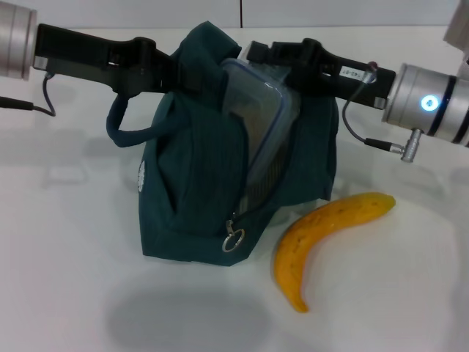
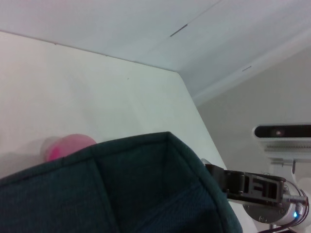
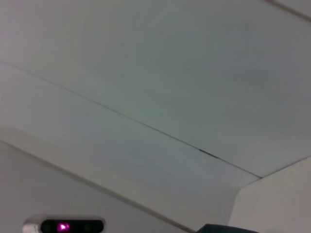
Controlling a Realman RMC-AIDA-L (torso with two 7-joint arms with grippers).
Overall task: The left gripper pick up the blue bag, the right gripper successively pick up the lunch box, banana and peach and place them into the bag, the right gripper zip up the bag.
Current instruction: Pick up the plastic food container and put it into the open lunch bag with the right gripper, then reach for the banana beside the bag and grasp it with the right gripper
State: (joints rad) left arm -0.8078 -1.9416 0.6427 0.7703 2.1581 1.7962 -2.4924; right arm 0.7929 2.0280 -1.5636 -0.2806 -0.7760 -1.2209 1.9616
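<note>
while the dark teal-blue fabric lunch bag (image 1: 198, 183) stands upright on the white bench (image 1: 66, 293), the left gripper (image 1: 187, 73) reaches in from the left at its top edge, jaws pinching the fabric there, apparently to keep the mouth propped open. the clear rectangular plastic lunch box with the blue-rimmed lid (image 1: 260, 117) sits on edge in that mouth, partly sunk inside with its upper corner still above the rim. the right gripper (image 1: 253, 53) comes in from the right at the box's top corner; whether its jaws grip the box or have let go cannot be told, since bag and box hide the tips. the curved yellow-orange banana with brown specks (image 1: 322, 238) lies on the bench just beside the bag's right foot, close at hand as the likely next item. the small round pink peach (image 2: 68, 145) shows only in the left wrist view, beyond the bag's rim. the zipper with its metal ring pull (image 1: 234, 240) hangs undone at the front, so closing comes last.
</note>
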